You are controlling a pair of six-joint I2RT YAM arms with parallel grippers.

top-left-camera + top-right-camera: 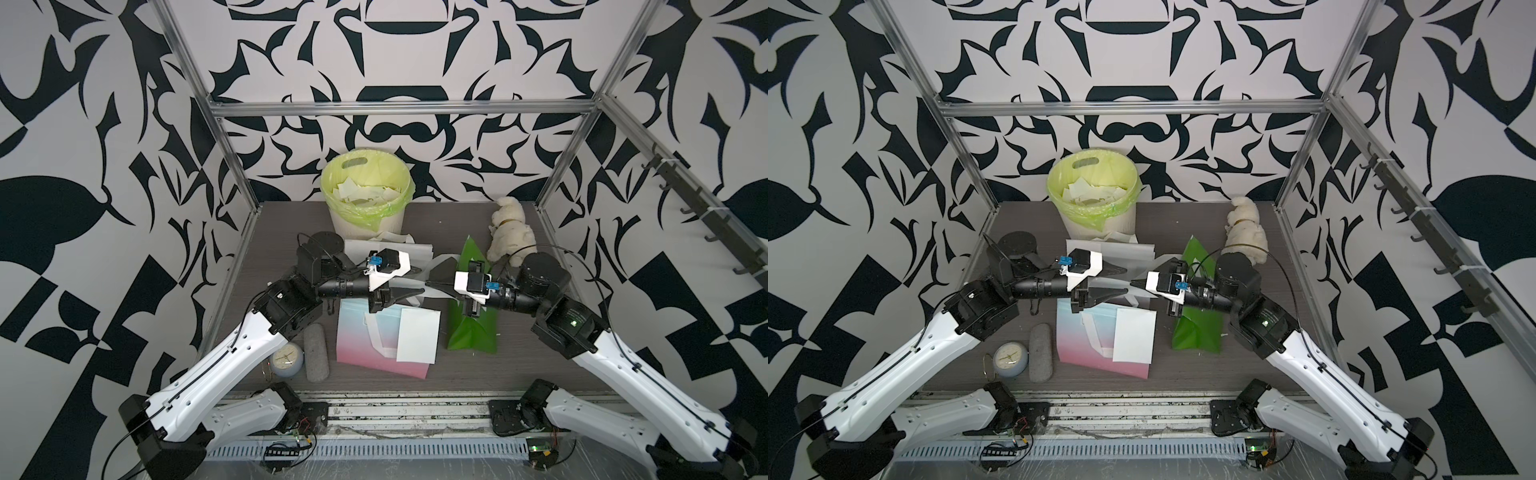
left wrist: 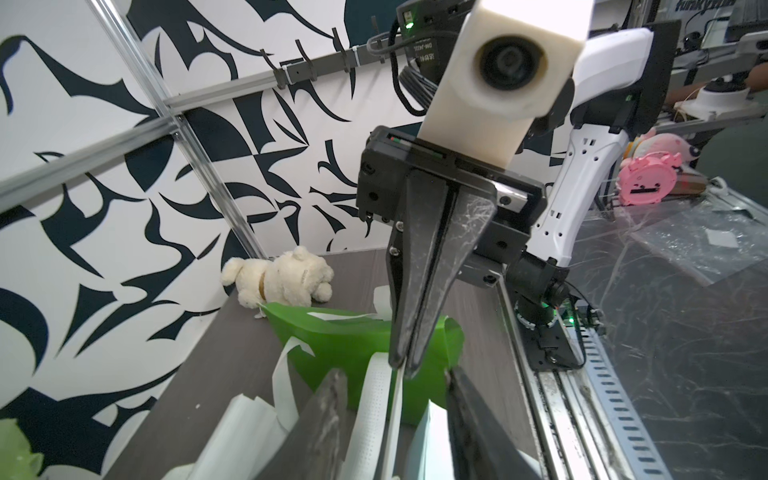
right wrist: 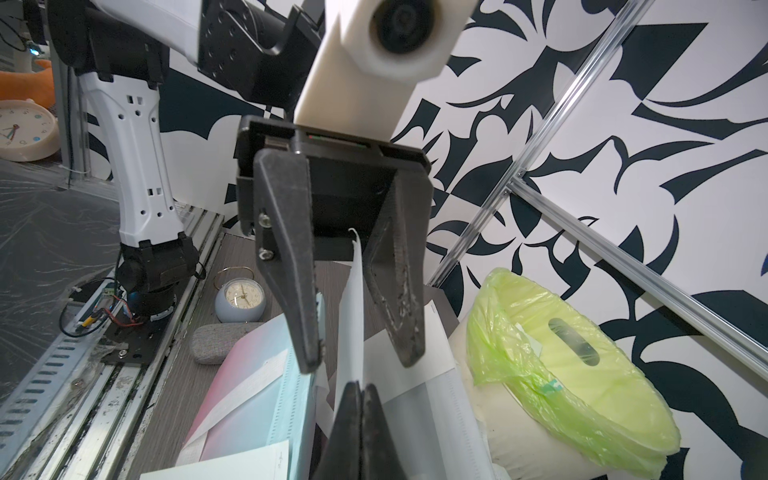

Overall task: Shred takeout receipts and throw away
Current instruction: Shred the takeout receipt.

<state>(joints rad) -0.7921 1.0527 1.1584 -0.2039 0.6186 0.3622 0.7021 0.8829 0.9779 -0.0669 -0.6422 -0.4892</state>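
A white strip of takeout receipt (image 3: 351,332) hangs edge-on over the middle of the table, with my right gripper (image 3: 361,388) shut on one end. The strip passes between the jaws of my left gripper (image 3: 359,359), which stand apart and open around it. Both top views show the two grippers tip to tip, left (image 1: 417,284) and right (image 1: 430,285). From the left wrist, the strip (image 2: 395,415) runs up to the right gripper's closed tips (image 2: 405,361). A whole receipt sheet (image 1: 417,336) lies on the gift bag (image 1: 357,353). Torn scraps (image 1: 365,193) fill the bin.
The white bin (image 1: 386,224) with its yellow-green liner stands at the back centre. A white tote bag (image 1: 361,249) lies before it, and a green bag (image 1: 473,328) is under the right wrist. A plush toy (image 1: 509,232) sits back right. A clock (image 1: 286,359) and grey case (image 1: 316,353) lie front left.
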